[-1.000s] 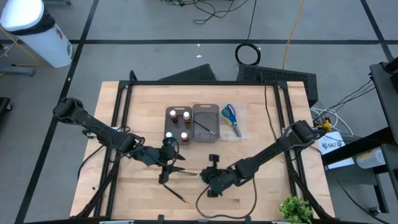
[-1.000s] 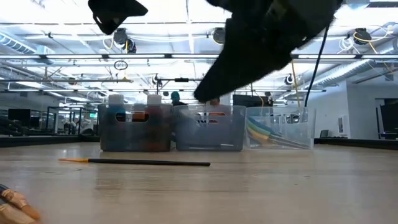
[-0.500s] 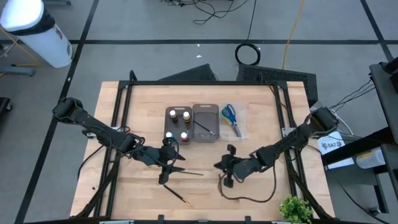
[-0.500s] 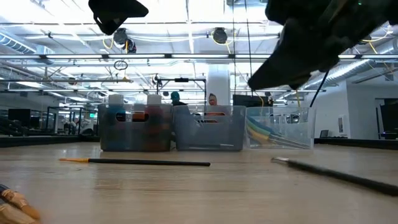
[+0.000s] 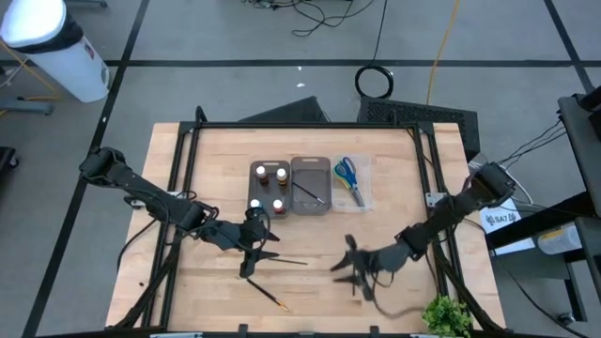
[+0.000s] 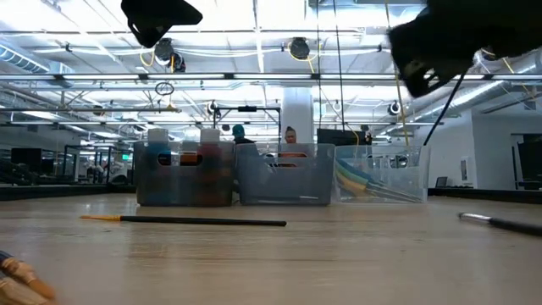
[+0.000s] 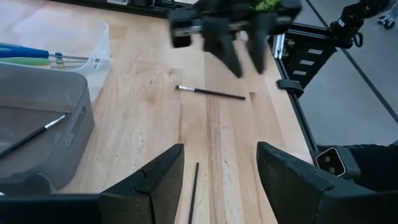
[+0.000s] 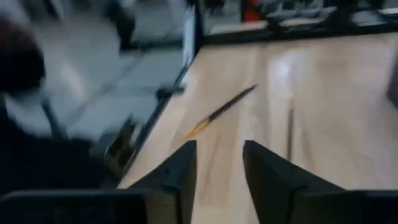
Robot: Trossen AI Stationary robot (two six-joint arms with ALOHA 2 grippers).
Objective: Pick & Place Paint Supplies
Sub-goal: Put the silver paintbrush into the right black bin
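Note:
My left gripper point(image 5: 255, 252) point(image 7: 219, 149) is open and raised well above the table's middle. Its fingers point toward one end of a thin dark brush point(image 5: 285, 260) point(image 7: 193, 186) lying flat. My right gripper point(image 5: 352, 266) point(image 7: 239, 53) point(image 8: 217, 149) is open and raised, to the right of it. Below it a second dark brush point(image 7: 211, 93) point(image 6: 501, 224) lies flat. A third brush with an orange tip point(image 5: 269, 294) point(image 8: 219, 112) lies near the table's near edge. Paint bottles point(image 5: 268, 186) stand in a grey tray, and another brush point(image 5: 310, 193) lies in the middle grey tray.
Three trays stand in a row at the table's middle far side: the grey bottle tray point(image 5: 254, 188), a grey tray point(image 5: 312, 171), and a clear tray point(image 5: 366, 188) with scissors point(image 5: 348, 176). A black frame point(image 5: 418, 150) borders the table. A loose cable point(image 5: 385, 305) trails below the right arm.
My right gripper has swung from the table's middle toward the right edge and risen, and is now opening. A dark brush that did not show at first now lies on the table below it, and it has shifted rightward in the last half second. My left arm has kept still.

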